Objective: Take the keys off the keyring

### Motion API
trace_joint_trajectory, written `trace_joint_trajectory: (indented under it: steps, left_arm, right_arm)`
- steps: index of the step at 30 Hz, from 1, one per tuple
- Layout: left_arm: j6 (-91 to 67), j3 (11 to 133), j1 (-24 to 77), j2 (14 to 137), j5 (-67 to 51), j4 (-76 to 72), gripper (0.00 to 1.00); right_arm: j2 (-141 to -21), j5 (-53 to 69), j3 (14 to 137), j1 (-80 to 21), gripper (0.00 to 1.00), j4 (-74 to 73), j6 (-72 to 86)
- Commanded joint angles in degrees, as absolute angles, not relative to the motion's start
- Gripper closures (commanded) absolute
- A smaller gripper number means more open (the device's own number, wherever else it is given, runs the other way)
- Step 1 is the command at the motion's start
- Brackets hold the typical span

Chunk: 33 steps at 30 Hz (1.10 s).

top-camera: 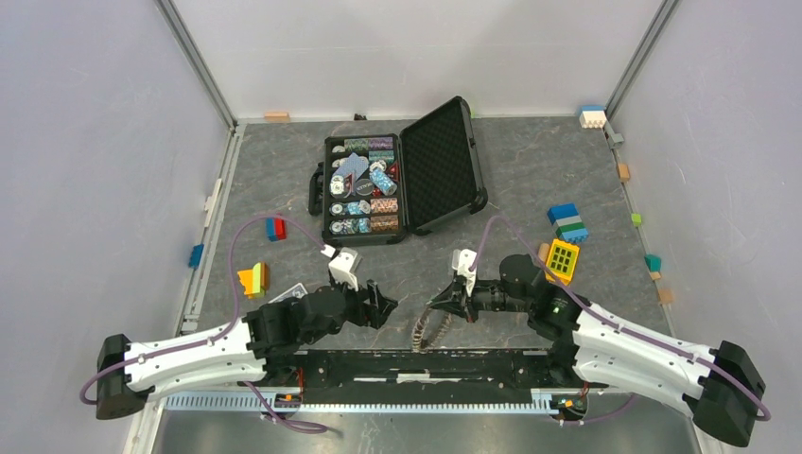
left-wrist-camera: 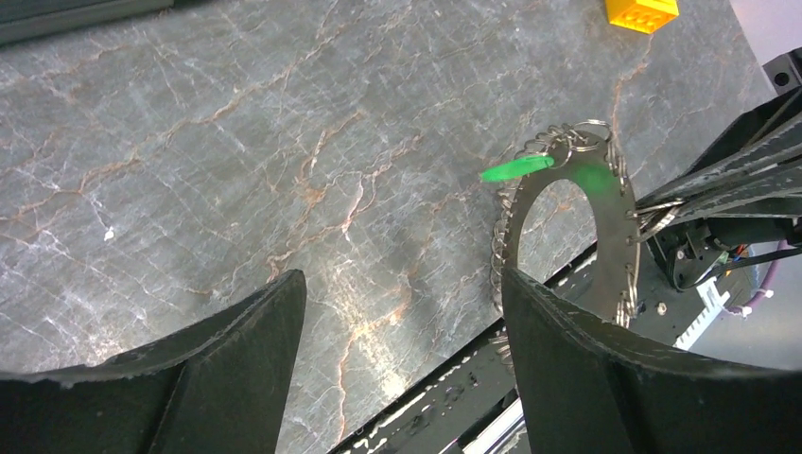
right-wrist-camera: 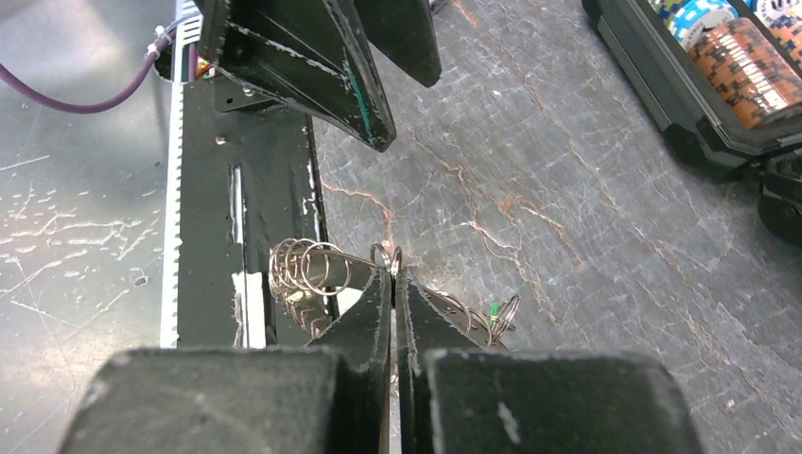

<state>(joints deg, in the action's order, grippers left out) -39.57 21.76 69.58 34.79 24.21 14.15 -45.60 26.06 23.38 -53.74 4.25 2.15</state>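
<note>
The right jaws were clenched on the keyring (left-wrist-camera: 621, 222), tips pinched together on its rim; the left jaws stood released and wide apart, holding nothing, facing the right pair across a short strip of bare surface (top-camera: 530, 161), with the ring between the two and touching only the right pair. Whether the ring's lower edge touched the surface or the black base rail (top-camera: 426, 364) just beneath the jaws could not be told. Well beyond both jaws lay the open black case (top-camera: 440, 161) of poker chips (top-camera: 359, 203); a yellow block (top-camera: 253, 279) and a red and blue block (top-camera: 275, 228) sat out past the left jaws; a yellow grid block (top-camera: 564, 257) and a stack of blue and green blocks (top-camera: 568, 223) sat past the right wrist. Only the left wrist view showed the hoop face-on, a flat band with small wire rings fringing its outer edge on both sides and a green tag (left-wrist-camera: 515, 170) jutting out; the right wrist view showed it edge-on, as bunched wire loops beside the shut tips.
</note>
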Motion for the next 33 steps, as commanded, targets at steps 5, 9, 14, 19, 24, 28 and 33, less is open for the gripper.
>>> trace_joint_trajectory:
  steps: [5, 9, 14, 19, 24, 28, 33]
  left_arm:
    - [-44.9, 16.28, 69.93, 32.0, 24.18, 10.37, 0.19]
    - [-44.57, 13.39, 69.9, 30.49, 23.59, 6.54, 0.2]
    - [-43.59, 9.24, 69.93, 27.44, 23.01, 0.59, 0.2]
    - [-41.96, 6.92, 70.0, 24.35, 21.39, -1.3, 0.2]
    - [-40.99, 5.33, 69.96, 21.24, 19.49, -1.56, 0.2]
    - [-39.29, 5.34, 70.01, 20.18, 19.38, -2.13, 0.19]
    - [-37.69, 5.62, 70.02, 20.34, 20.46, -3.87, 0.16]
  right_arm:
    - [-47.3, 28.79, 20.01, -57.65, 1.0, 19.97, 0.47]
    - [-47.42, 30.1, 20.01, -60.45, 1.0, 21.88, -4.4]
    - [-46.94, 32.2, 20.17, -63.19, 1.0, 21.26, -8.87]
    - [-47.0, 32.3, 20.29, -64.41, 1.0, 18.83, -10.45]
    - [-47.12, 31.33, 20.46, -65.52, 1.0, 16.44, -12.79]
    - [-46.22, 29.3, 22.05, -65.7, 1.0, 12.48, -14.85]
    - [-43.66, 24.97, 25.78, -65.65, 1.0, 1.84, -21.41]
